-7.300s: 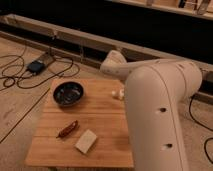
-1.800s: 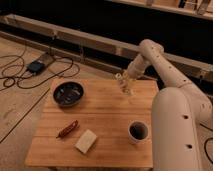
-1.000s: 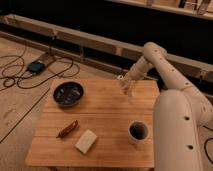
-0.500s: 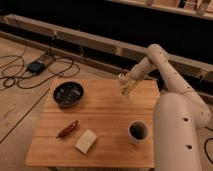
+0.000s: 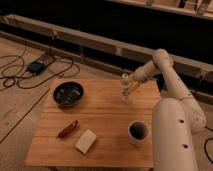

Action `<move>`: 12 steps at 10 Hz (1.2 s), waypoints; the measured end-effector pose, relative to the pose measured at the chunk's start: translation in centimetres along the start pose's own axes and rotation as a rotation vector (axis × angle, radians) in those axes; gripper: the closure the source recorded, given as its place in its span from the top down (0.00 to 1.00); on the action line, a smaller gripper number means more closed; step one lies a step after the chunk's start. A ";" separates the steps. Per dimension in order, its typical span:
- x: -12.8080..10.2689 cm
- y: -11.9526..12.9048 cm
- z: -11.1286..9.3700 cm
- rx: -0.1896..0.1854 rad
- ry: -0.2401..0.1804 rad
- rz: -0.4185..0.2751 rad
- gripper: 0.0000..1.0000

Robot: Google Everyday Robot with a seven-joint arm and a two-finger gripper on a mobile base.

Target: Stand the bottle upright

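- Camera view: the bottle (image 5: 125,90) is near the table's (image 5: 105,120) far right edge, roughly upright or slightly tilted, with the gripper (image 5: 128,84) at its upper part; whether it is clamped or released, I cannot tell.
- It looks light, stiff, slippery and easily tipped; mid-body is probably the safest hold.
- The mug (image 5: 137,132) stands well apart.
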 end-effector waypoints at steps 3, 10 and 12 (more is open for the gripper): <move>0.9 -0.2 0.0 0.024 -0.034 -0.016 0.09; 1.8 0.2 0.6 0.031 -0.043 -0.072 0.35; 1.9 0.2 0.7 0.032 -0.043 -0.081 0.55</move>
